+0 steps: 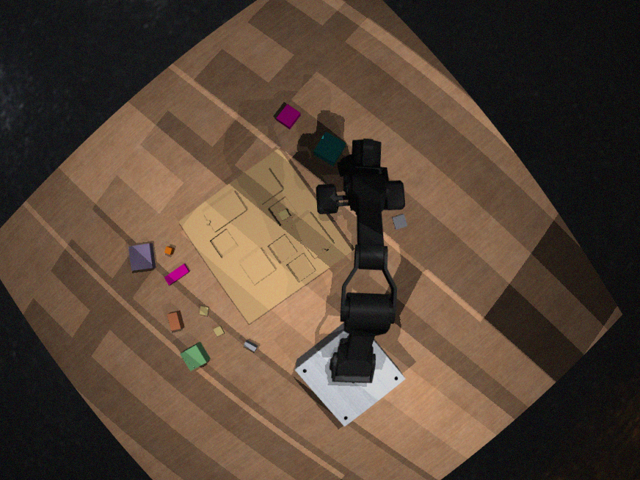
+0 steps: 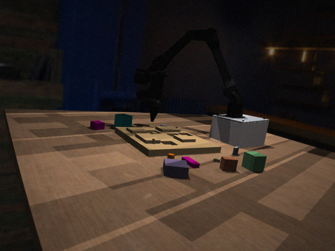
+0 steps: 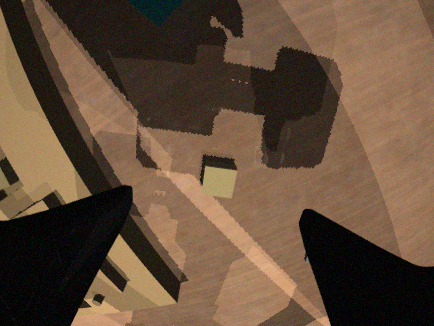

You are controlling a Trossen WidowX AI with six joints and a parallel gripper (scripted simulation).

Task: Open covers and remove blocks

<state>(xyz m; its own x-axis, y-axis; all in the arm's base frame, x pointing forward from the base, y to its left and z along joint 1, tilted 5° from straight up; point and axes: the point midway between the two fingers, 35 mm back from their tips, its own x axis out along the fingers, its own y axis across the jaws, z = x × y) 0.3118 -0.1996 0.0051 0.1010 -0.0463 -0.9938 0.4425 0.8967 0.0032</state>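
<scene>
My gripper (image 2: 152,120) (image 3: 218,207) is open and empty, beyond the board's far edge. A small pale yellow block (image 3: 220,183) lies on the table below and between the spread fingers; the arm hides it in the top view. The tan puzzle board (image 1: 249,311) (image 2: 181,150) has raised cover plates, one (image 1: 257,266) (image 2: 184,137) beside open wells and another (image 1: 227,209) (image 2: 147,138) with a small peg. A small tan square (image 1: 282,213) shows inside one well. Two pale yellow blocks (image 1: 204,310) (image 1: 218,331) and a grey one (image 1: 250,345) (image 2: 236,150) lie off the board.
A teal block (image 1: 329,147) (image 2: 123,120) and a magenta block (image 1: 288,115) (image 2: 97,124) stand beyond the board. A flat grey piece (image 1: 399,222) lies right of the arm. Purple (image 1: 141,256), orange (image 1: 169,250), magenta (image 1: 177,274), brown (image 1: 175,321) and green (image 1: 195,356) blocks lie left.
</scene>
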